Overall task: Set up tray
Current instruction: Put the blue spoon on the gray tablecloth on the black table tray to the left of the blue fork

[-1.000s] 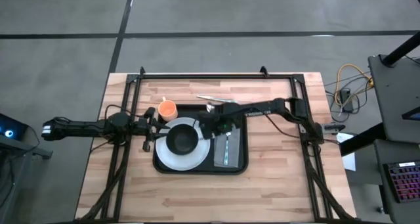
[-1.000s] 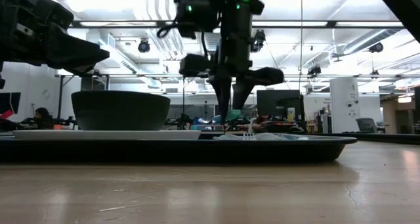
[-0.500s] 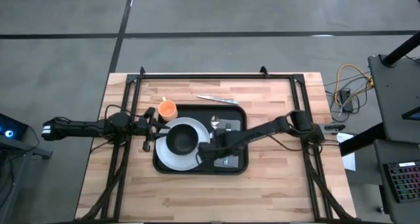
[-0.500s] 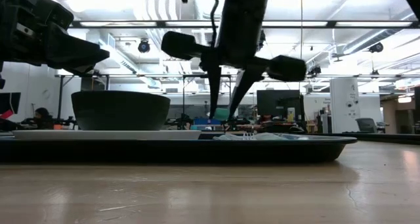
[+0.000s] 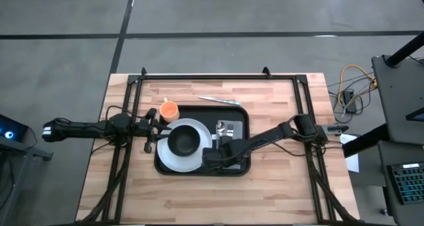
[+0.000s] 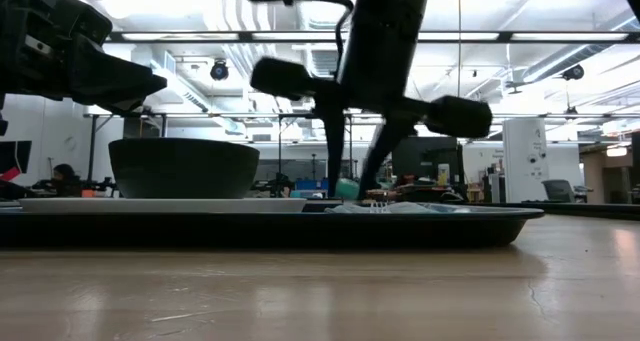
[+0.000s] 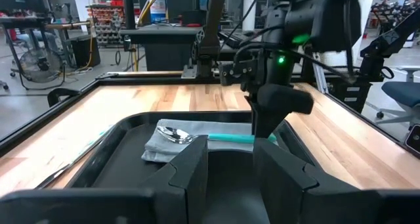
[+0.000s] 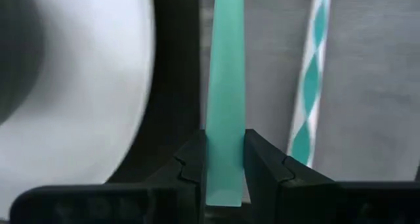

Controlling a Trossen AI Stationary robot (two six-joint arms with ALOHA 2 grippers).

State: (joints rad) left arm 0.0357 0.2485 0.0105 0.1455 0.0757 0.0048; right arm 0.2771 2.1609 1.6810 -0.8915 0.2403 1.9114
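Tray (image 5: 244,165) sits mid-table (image 5: 278,193), long side running left-right. On it: white plate (image 5: 173,161) carrying a dark bowl (image 5: 184,141) at the left, grey napkin (image 5: 233,130) at the right. An orange cup (image 5: 169,110) stands in the tray's far-left corner. A knife (image 5: 218,100) lies on the bare table beyond the tray's far rim.

Right gripper (image 5: 213,158) is low over the tray's near-right area, between plate and napkin. In the right wrist view its fingers (image 8: 190,159) are clamped on a teal handle (image 8: 224,99) of a spoon; the handle's long axis runs straight ahead from the fingers, parallel to the plate's edge, lying at the napkin's edge. A second utensil with a striped teal-and-white handle (image 8: 308,99) lies on the napkin beside it, roughly parallel. The spoon's bowl (image 7: 172,133) rests on the napkin's far end in the left wrist view.

Left gripper (image 5: 151,130) waits at the tray's left rim, fingers (image 7: 190,175) apart, holding nothing.

Judgement: right arm is the nearer one for the spoon; the coming move depends on keeping the handle square to the tray's short side, beside the plate, before letting go. The knife remains off the tray.
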